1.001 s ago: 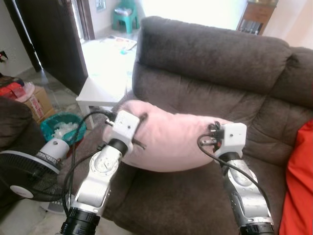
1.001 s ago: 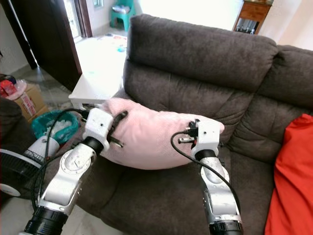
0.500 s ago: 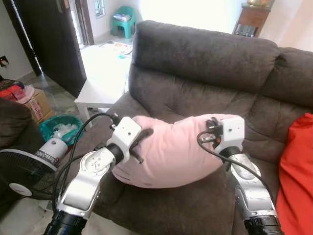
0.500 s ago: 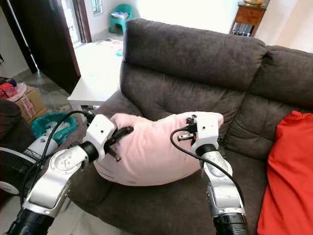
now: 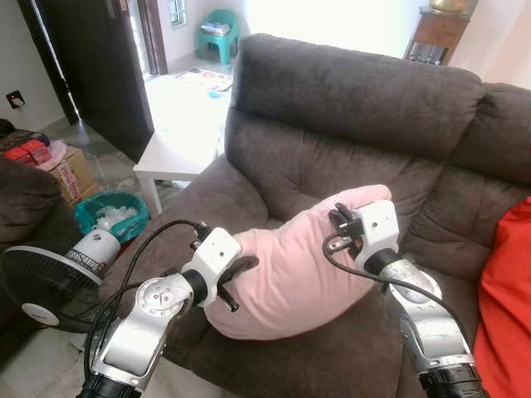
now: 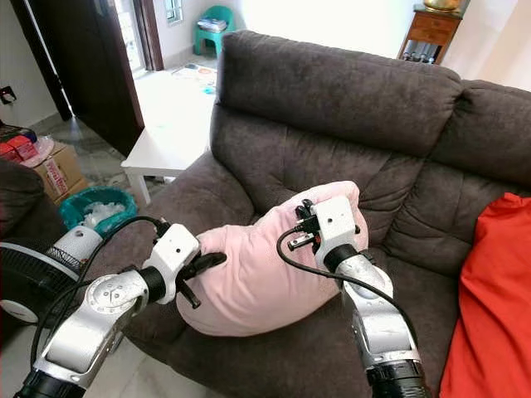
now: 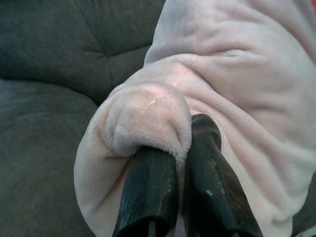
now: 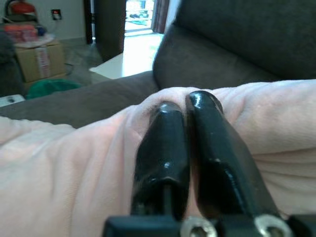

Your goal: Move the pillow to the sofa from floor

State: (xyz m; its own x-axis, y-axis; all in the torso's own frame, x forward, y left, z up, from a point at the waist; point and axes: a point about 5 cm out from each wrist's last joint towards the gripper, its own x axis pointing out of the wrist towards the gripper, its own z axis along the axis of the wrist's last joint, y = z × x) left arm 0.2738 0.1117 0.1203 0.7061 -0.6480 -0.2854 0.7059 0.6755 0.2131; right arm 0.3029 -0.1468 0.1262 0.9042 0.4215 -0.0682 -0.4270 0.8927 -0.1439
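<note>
Pink pillow [image 5: 290, 274] held between both claws over seat of dark sofa [image 5: 348, 91], tilted, right end higher, near backrest. Left claw [image 7: 170, 143] clamped tight on lower left corner fold. Right claw [image 8: 180, 111] pinched closed on upper right edge. Right wrist view adds cardboard box [image 8: 42, 59]; eye views add fan [image 5: 46, 286], white tabletop [image 5: 178, 133].

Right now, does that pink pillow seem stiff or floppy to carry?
Probably floppy: the pink pillow sags between the left gripper and right gripper, and its plush bunches where each pinches it. Likely light, since two corner pinches hold it above the sofa.
</note>
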